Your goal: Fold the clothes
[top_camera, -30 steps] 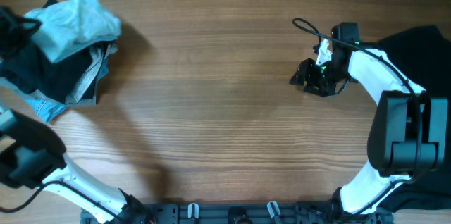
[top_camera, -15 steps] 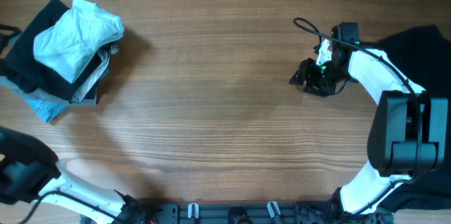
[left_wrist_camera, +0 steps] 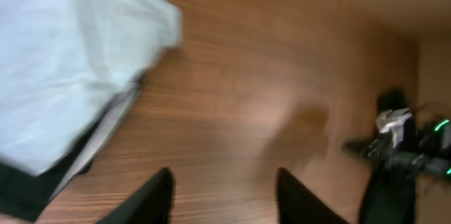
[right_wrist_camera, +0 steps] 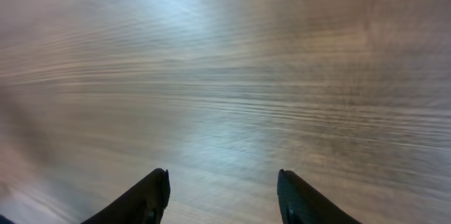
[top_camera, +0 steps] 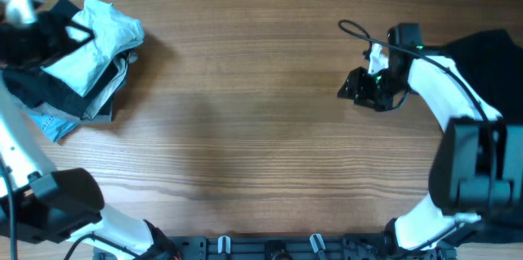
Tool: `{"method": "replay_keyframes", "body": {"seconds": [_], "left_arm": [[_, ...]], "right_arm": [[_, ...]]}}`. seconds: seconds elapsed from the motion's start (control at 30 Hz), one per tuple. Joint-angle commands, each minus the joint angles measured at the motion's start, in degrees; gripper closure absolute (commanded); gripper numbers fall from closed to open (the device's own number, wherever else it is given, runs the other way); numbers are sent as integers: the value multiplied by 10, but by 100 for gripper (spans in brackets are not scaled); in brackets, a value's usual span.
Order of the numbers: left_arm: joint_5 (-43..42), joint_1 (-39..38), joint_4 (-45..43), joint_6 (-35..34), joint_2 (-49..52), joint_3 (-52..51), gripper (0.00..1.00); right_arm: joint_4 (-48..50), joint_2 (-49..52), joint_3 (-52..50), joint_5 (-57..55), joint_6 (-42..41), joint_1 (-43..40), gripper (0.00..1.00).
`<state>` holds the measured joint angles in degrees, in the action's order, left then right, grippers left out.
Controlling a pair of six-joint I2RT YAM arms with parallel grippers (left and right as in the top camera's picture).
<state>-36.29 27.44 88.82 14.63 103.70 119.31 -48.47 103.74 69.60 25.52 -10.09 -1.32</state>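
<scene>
A crumpled pale light-blue T-shirt point(top_camera: 96, 38) lies on top of a pile of black garments point(top_camera: 49, 88) and blue denim point(top_camera: 51, 127) at the table's far left. It fills the upper left of the left wrist view point(left_wrist_camera: 63, 62). My left gripper point(left_wrist_camera: 224, 182) is open and empty, above the pile's left side point(top_camera: 37, 27). My right gripper point(top_camera: 353, 88) is open and empty over bare wood at the right, as the right wrist view point(right_wrist_camera: 224, 185) shows.
Another black garment point(top_camera: 490, 56) lies at the table's right edge under the right arm. A black cable point(top_camera: 359, 31) loops off the right wrist. The wooden table point(top_camera: 245, 113) stretches between the two arms.
The left arm has swung up from the upper left edge to over the clothes pile. The light-blue T-shirt shifted slightly a second ago. The right arm has barely moved.
</scene>
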Motion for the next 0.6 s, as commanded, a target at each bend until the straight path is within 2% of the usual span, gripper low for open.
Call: {"method": "replay_keyframes", "body": {"seconds": [0.0, 0.07, 0.17, 0.2, 0.27, 0.4, 0.57], "left_arm": [[82, -64, 9, 22, -77, 2, 0], [181, -89, 8, -50, -135, 2, 0], [218, -100, 8, -79, -240, 2, 0], [219, -99, 8, -78, -265, 2, 0], [221, -99, 9, -78, -302, 2, 0], [221, -99, 31, -78, -378, 2, 0], [225, -99, 56, -78, -421, 2, 0]], "right_arm": [[-3, -139, 66, 9, 61, 1, 45], [11, -224, 85, -11, 61, 1, 39], [41, -353, 86, -35, 61, 1, 33], [41, -379, 86, -34, 60, 1, 27], [36, -427, 86, -14, 36, 1, 1], [20, -526, 86, 24, -73, 1, 0], [-43, -592, 86, 24, -85, 1, 0]]}}
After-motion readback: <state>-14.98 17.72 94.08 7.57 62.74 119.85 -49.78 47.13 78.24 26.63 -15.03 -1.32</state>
